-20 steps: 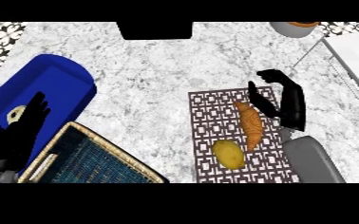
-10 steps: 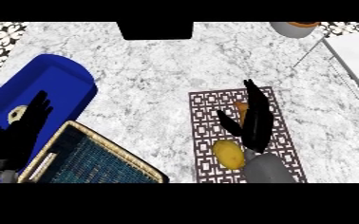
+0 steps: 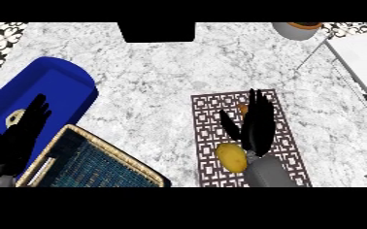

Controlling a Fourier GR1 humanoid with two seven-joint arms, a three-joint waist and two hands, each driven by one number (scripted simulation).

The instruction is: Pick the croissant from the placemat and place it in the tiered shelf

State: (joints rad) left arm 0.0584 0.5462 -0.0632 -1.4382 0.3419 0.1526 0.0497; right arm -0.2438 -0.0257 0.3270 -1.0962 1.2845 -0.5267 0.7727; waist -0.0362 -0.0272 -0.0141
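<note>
Orange pastry barely shows now: your right hand (image 3: 257,128) has come down from beside the croissant (image 3: 243,109) to lie right over it on the mat (image 3: 208,126), so you're at the grasp. Its fingers point up the mat, fairly straight, not yet wrapped round the croissant, whose tip peeks out beside them. A lemon (image 3: 231,156) sits near the wrist. Your left hand (image 3: 25,133) rests open over the blue tray.
</note>
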